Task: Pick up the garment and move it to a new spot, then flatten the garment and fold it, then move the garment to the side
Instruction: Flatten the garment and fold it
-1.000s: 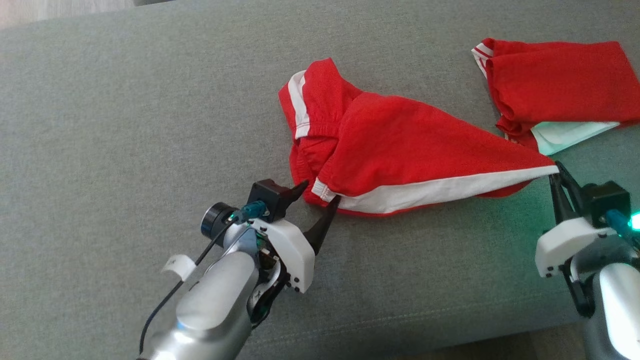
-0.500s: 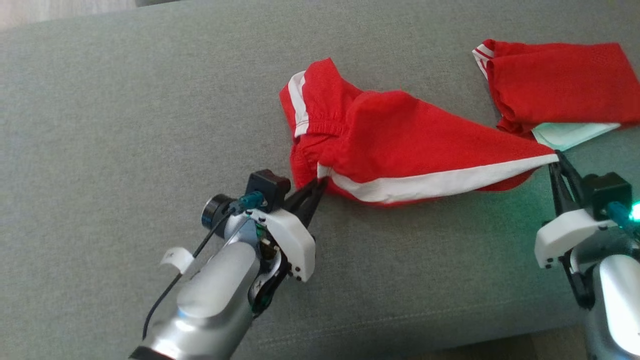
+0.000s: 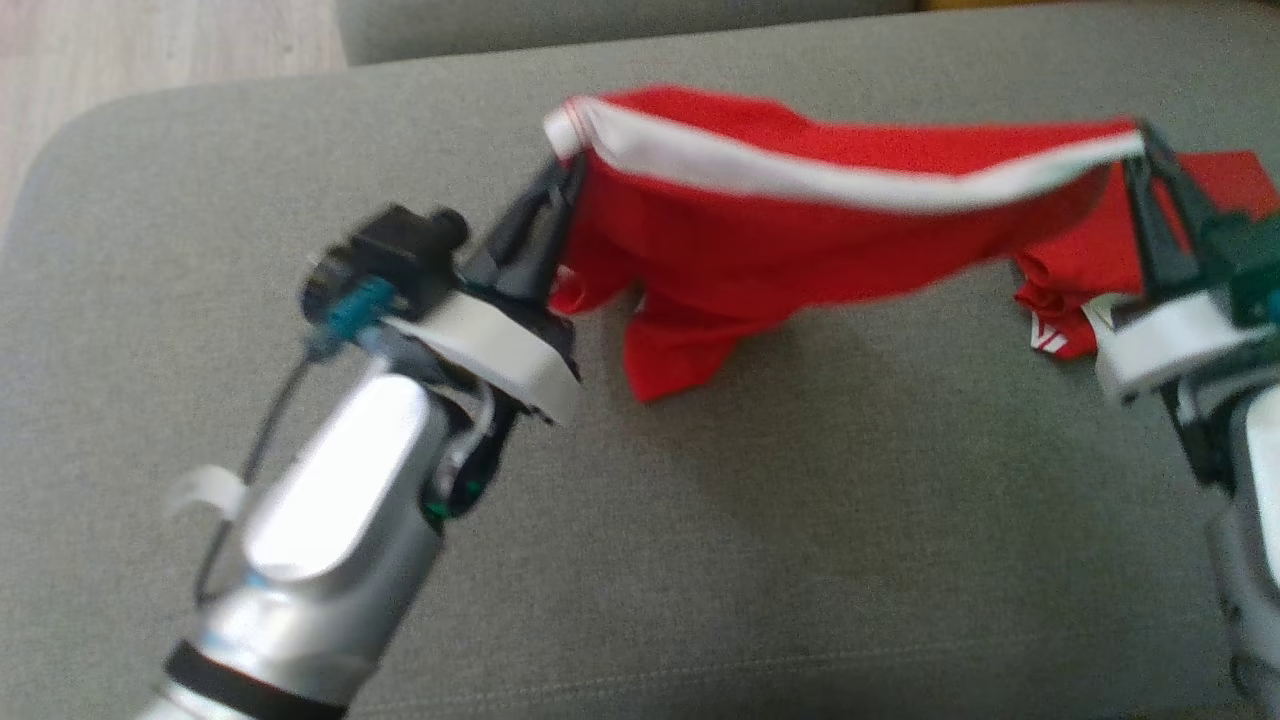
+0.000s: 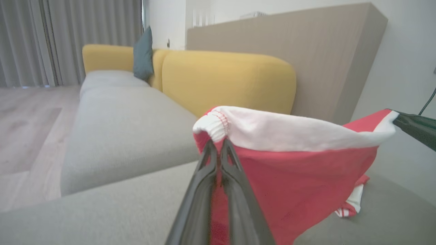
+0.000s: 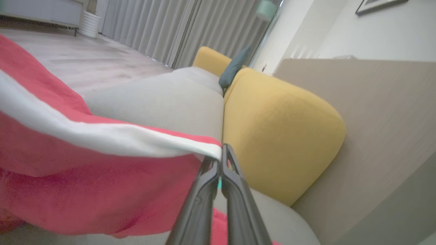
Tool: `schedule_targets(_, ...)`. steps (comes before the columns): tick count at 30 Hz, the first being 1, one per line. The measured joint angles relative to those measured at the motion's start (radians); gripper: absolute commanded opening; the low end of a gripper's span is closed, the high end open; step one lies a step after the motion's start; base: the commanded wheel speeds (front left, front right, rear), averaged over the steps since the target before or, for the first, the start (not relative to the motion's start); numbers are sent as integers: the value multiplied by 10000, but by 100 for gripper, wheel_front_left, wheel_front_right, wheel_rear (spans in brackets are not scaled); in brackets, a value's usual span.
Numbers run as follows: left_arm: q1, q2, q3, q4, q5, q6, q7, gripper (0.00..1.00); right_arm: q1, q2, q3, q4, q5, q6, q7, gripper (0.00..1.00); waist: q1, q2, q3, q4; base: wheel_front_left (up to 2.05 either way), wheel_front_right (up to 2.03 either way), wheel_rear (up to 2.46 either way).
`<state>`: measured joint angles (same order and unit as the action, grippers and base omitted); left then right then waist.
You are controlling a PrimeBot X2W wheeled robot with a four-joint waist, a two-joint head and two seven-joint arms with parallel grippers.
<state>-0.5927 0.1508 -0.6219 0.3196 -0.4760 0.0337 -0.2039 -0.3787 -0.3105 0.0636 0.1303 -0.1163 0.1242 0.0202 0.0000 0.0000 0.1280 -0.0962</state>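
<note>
The garment is a pair of red shorts with a white side stripe, hanging stretched in the air between both grippers, its lower folds drooping to the grey cushion. My left gripper is shut on the elastic waistband corner; in the left wrist view the left gripper pinches just under the white bunched edge of the garment. My right gripper is shut on the other end of the white stripe. The right wrist view has the right gripper closed on the garment at the stripe's tip.
A second red garment lies on the cushion at the far right, partly behind my right gripper. Yellow backrests and a teal pillow stand beyond the seat. Wooden floor lies past the cushion's left edge.
My left gripper closed on the waistband corner, then both arms lifted the garment off the cushion and stretched it out. The head camera has also shifted.
</note>
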Motion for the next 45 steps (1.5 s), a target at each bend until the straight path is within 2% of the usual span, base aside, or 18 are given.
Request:
schedule_targets(8,-327,819,771,-2027,-201,483,717,0,-1528,-407,794,-466,167,0,295,0,0,0,-680,155,0,0,0)
schedule_targets(14,-223,1120,922,-2842,-199,826,930,0,-1603,-437,993,-617,201,0,387,0,0,0,-1111,190,0,0,0)
schedule_targets(19,235,1471,811,-3879,-199,959,1670,0,-1035,-445,980,-1465,439,0,771,0,0,0,-1408,227,0,0,0)
schedule_targets(23,833,2080,821,-4853,-224,1110,2313,0,-385,-604,802,-2380,575,0,1231,0,0,0,-1448,190,0,0,0)
schedule_targets(29,1523,2660,782,-6646,-477,1254,3335,0,562,-1053,750,-4025,1149,0,2362,0,0,0,-1490,266,0,0,0)
schedule_targets(32,1483,2926,844,-7093,-476,1262,3680,0,702,-1204,629,-4592,1386,0,2863,0,0,0,-1366,273,0,0,0)
schedule_targets(35,1099,3058,861,-6961,-481,1151,3889,0,329,-1517,736,-4638,1693,0,3074,0,0,0,-1082,269,0,0,0)
schedule_targets(38,75,2953,865,-6218,-660,717,3917,0,-826,-1708,1118,-4186,2094,0,3145,0,0,0,-601,256,0,0,0)
schedule_targets(41,-1386,2849,934,-4798,-621,178,3712,0,-2687,-1831,1691,-3087,2416,0,3003,0,0,0,23,222,0,0,0)
schedule_targets(45,-3722,2523,1064,-2245,-282,-552,3137,0,-5714,-1785,2587,-725,2650,0,2226,0,0,0,955,139,0,0,0)
